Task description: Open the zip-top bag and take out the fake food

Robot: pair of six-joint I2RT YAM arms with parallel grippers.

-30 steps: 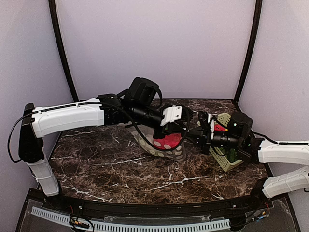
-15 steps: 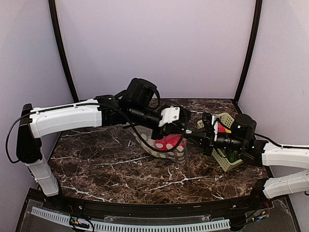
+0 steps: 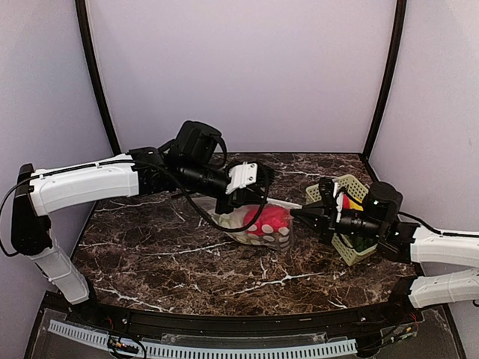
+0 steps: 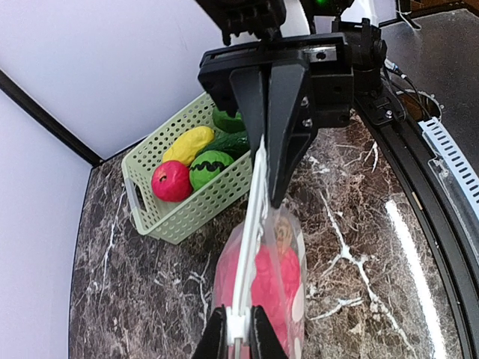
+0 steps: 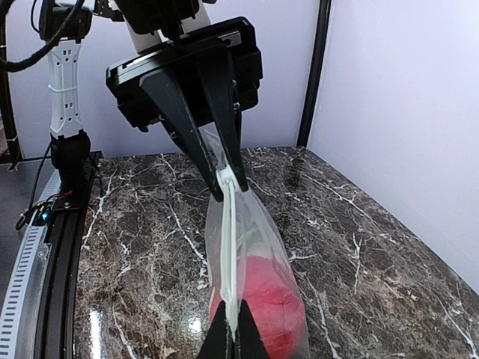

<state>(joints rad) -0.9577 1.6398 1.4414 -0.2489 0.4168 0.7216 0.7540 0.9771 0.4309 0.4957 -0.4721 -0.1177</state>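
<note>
The zip-top bag point(image 3: 263, 224) hangs just above the marble from both grippers, its white zip edge point(image 4: 253, 217) stretched taut. Red fake food point(image 4: 278, 278) shows through the dotted plastic, also seen as a red lump point(image 5: 278, 303) in the right wrist view. My left gripper point(image 4: 238, 335) is shut on the white slider point(image 4: 238, 323) partway along the zip. My right gripper point(image 5: 234, 338) is shut on the zip edge at one end. From above, the left gripper point(image 3: 263, 197) sits over the bag and the right gripper point(image 3: 296, 213) sits to its right.
A light-green lattice basket point(image 4: 153, 213) stands at the back right, holding a yellow piece point(image 4: 187, 143), a red ball point(image 4: 171, 181) and green toys; from above the basket point(image 3: 350, 247) lies under the right arm. Black frame posts and purple walls enclose the table.
My left arm has drawn back to the left with the slider, and the right gripper has shifted slightly right, stretching the zip edge between them. The bag hangs at about the same height.
</note>
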